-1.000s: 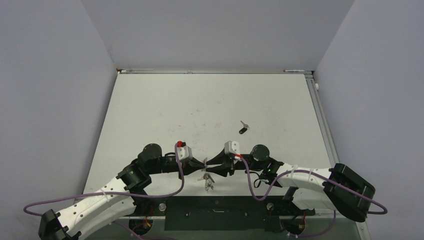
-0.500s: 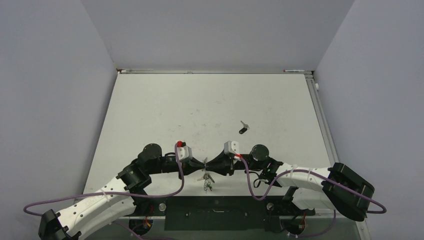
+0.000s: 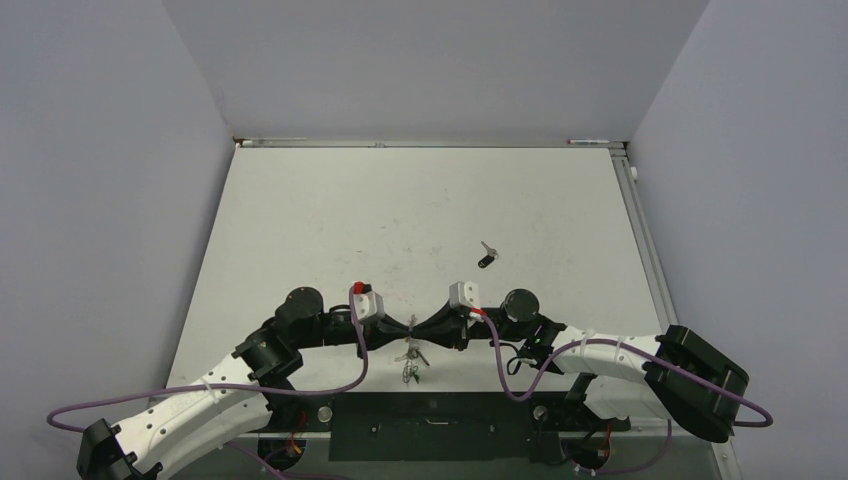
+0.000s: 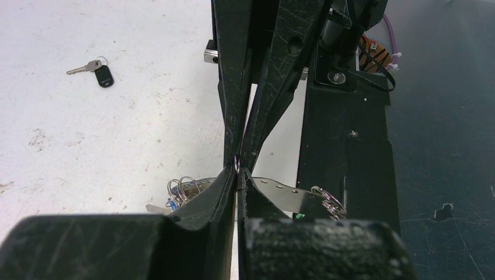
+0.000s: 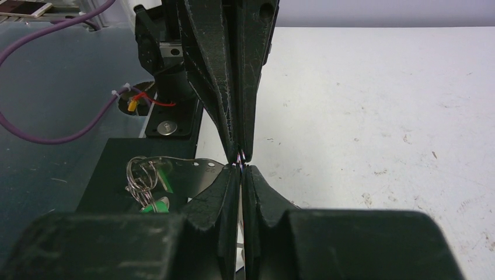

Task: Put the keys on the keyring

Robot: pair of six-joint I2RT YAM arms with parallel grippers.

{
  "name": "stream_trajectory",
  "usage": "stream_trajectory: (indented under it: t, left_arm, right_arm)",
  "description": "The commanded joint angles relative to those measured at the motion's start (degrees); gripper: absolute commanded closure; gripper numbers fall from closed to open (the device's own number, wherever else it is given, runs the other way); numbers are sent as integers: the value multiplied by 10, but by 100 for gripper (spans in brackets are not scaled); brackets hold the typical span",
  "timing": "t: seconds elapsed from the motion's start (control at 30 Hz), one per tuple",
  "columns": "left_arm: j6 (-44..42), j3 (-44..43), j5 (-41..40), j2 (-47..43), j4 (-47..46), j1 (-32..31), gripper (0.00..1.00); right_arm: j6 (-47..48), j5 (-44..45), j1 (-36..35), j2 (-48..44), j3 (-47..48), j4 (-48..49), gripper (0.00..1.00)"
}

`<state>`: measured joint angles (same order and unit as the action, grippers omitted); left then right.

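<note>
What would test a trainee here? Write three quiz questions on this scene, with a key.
1. True or false: the black key lies alone on the table.
2. The left gripper and right gripper, shut on the keyring, meet: A) tip to tip, B) side by side, C) not at all.
3. Fill in: in the right wrist view, the key head below the small rings is ___.
Key: 1 true; 2 A; 3 green.

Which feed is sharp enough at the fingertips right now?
Top external: even light, no glare, keys tiny. Left wrist: left gripper blurred near the lens, black key sharp. Right wrist: right gripper blurred likewise, keyring glinting at its tips.
</note>
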<state>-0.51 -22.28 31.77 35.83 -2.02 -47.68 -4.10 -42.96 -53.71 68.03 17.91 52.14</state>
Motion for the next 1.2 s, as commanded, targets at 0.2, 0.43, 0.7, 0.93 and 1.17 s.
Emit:
stream_trajectory:
  t: [0.2,0.43,0.7,0.93,1.17]
  left_arm:
    - [2,-9,-8,-17,-38,-3,86]
    - [21,1,-52,-56,-35,-2,12]
    - [61,9,-244,-99,-42,-2,4]
    - [361,-46,-453,-79,-60,5,4]
    - [534,16,-442,-88,-353,4,4]
  right_arm:
    - [-2,-13,-5,0,11,54,95]
    - [29,32,-6,-31,34,-53,95]
    - [72,127,-9,-89,95,-243,95]
    - [71,217,-10,-112,153,-352,95]
    - [41,304,-9,-86,147,-354,95]
